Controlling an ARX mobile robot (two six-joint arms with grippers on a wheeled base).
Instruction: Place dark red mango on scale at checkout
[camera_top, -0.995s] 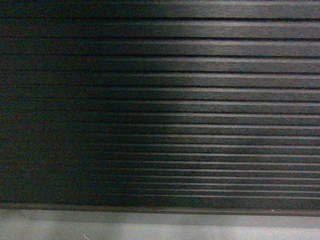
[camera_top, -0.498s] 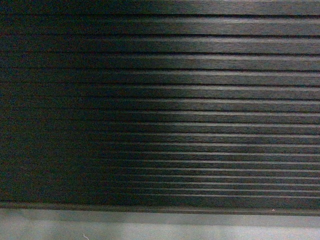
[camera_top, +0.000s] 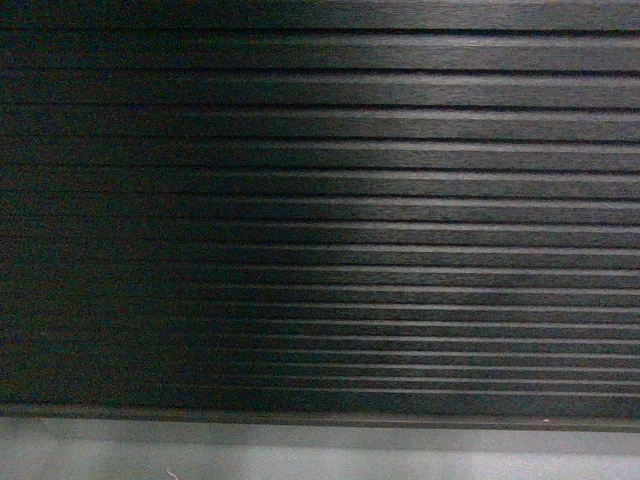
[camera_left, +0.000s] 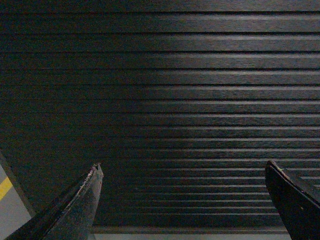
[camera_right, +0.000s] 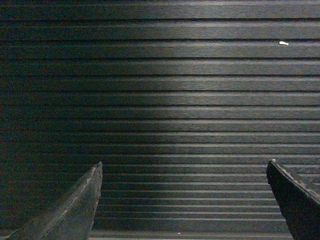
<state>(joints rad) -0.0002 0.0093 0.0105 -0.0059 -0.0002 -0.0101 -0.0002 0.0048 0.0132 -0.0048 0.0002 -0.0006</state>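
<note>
The ribbed black front panel of the checkout (camera_top: 320, 220) fills the head view, close up. The same panel (camera_left: 165, 100) fills the left wrist view, where my left gripper (camera_left: 182, 167) is open with nothing between its dark fingers. In the right wrist view the panel (camera_right: 165, 100) again covers the frame, and my right gripper (camera_right: 184, 165) is open and empty too. The dark red mango and the scale are out of view. Neither gripper shows in the head view.
A strip of grey floor (camera_top: 320, 455) runs along the foot of the panel. At the left wrist view's lower left is a patch of floor with a yellow line (camera_left: 5, 187). A small white speck (camera_right: 283, 43) sits on the panel.
The head view has shifted slightly: the panel's ribs sit a little higher in the frame than a second ago. Little differs from half a second ago.
</note>
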